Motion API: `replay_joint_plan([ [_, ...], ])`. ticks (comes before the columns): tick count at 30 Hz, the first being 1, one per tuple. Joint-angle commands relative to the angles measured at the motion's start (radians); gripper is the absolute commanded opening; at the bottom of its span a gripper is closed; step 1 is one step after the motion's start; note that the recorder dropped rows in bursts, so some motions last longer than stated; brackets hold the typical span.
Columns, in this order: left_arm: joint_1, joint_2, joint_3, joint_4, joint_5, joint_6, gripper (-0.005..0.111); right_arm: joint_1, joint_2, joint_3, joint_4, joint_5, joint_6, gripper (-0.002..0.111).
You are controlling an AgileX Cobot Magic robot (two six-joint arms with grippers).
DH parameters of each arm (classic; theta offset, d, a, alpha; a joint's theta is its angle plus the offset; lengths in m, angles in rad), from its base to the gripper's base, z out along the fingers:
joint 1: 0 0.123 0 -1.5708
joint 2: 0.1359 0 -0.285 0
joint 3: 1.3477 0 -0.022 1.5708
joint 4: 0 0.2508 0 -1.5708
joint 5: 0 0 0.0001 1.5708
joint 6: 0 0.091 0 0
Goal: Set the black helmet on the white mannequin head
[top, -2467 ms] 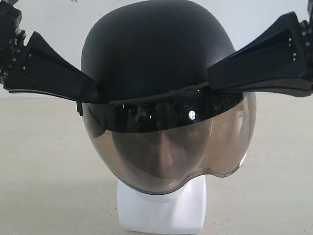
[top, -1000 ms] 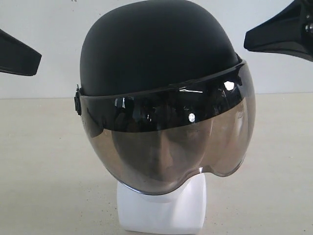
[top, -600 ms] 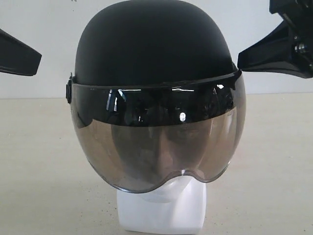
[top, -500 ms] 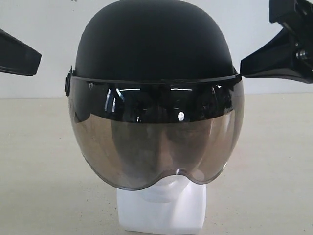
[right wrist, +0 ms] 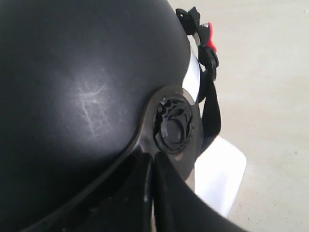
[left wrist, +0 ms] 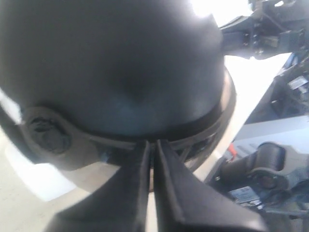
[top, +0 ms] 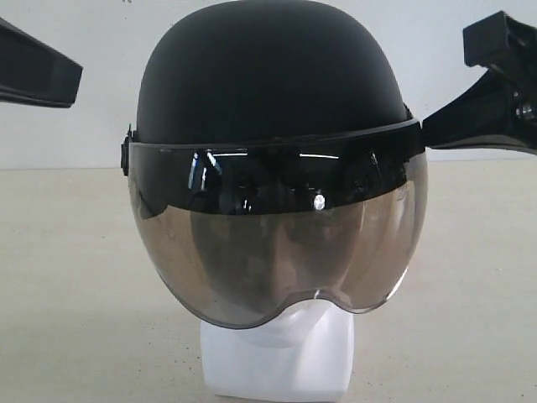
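The black helmet [top: 268, 84] sits on the white mannequin head [top: 281, 365], which stands on the bench [top: 67, 294]. The visor [top: 268, 252] covers the face. Left end effector [top: 74, 84]: jaws closed, empty, clear of the helmet. Right end effector [top: 430, 134]: jaws closed, empty, tip at the visor rim.

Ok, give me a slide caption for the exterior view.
Black helmet seated on white mannequin head, visor over the face; left gripper clear, right gripper close alongside.
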Motion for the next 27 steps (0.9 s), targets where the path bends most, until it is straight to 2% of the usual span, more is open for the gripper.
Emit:
replay_joint_plan([
  [1, 0.003, 0.007, 0.002, -0.095, -0.010, -0.002, 0.004, -0.001, -0.069, -0.031, 0.011, -0.029, -0.001, 0.000],
  [5, 0.003, 0.007, 0.002, -0.097, -0.010, 0.025, 0.004, -0.001, -0.073, -0.078, 0.057, 0.038, -0.002, 0.000],
  [12, 0.003, 0.041, 0.002, -0.113, -0.005, 0.044, 0.004, 0.003, -0.075, -0.066, 0.089, 0.043, -0.017, 0.000],
  [17, 0.003, 0.072, 0.002, -0.158, -0.009, 0.066, 0.004, 0.057, -0.075, -0.064, 0.083, 0.029, -0.033, 0.000],
  [22, 0.003, 0.086, 0.002, -0.167, -0.009, 0.076, 0.004, 0.116, -0.065, -0.064, -0.003, -0.009, -0.020, 0.000],
  [27, 0.003, 0.086, 0.002, -0.167, -0.007, 0.076, 0.004, 0.121, -0.023, -0.064, -0.042, -0.009, -0.012, 0.000],
])
